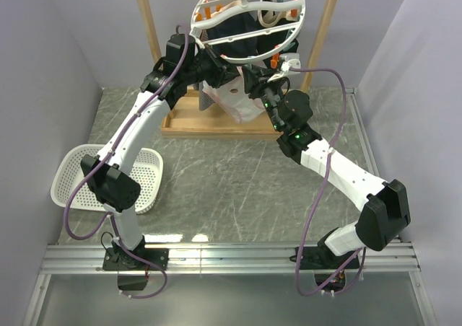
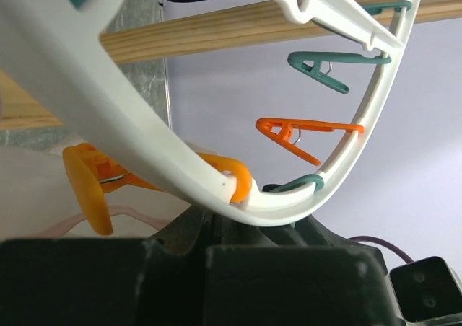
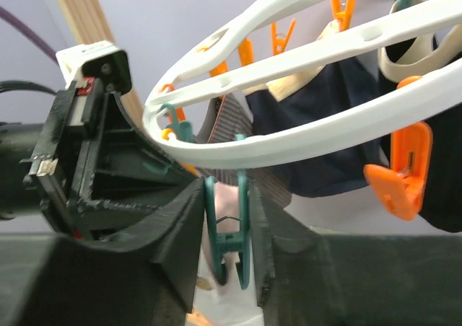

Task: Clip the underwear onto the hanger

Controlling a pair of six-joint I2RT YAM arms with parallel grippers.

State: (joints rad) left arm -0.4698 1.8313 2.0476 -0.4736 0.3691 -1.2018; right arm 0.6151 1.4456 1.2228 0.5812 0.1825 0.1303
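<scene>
The white oval hanger [image 1: 249,23] hangs from a wooden frame, tilted toward me. My left gripper [image 1: 208,60] is shut on the pale underwear just below the hanger's rim [image 2: 216,189], next to an orange clip [image 2: 90,185]. My right gripper [image 1: 254,77] is opening around a teal clip [image 3: 229,232] that dangles from the ring, one finger on each side, and the clip's tips stand apart. The pale underwear [image 1: 234,101] hangs below the hanger between both grippers. Its fabric shows behind the teal clip [image 3: 227,200] and at the lower left of the left wrist view [image 2: 36,189].
The wooden frame [image 1: 153,30] stands on a wooden base [image 1: 209,128] at the back. Dark navy garments [image 1: 242,36] and a striped cloth [image 3: 224,120] are clipped on the hanger. A white basket [image 1: 72,174] sits at the left. Grey walls close both sides.
</scene>
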